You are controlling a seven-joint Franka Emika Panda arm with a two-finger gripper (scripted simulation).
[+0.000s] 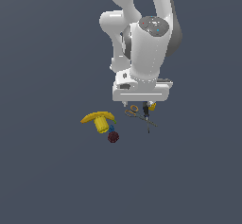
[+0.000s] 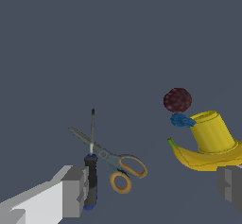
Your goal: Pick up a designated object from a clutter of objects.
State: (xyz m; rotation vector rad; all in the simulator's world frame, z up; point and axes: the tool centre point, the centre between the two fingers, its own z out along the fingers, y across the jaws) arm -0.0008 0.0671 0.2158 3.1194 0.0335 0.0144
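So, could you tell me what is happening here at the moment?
A Panda arm is reaching down into a small clutter on the dark floor. Its pincer is open, with one finger right beside the dark handle of the screwdriver, which lies across the orange-handled scissors. Nothing is gripped yet. A banana, yellow cup and dark red berry sit apart, towards the exterior view's left.

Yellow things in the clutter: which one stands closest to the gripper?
The small yellow block, right beside the gripper and the screwdriver. The banana and cup lie off toward the exterior view's left.
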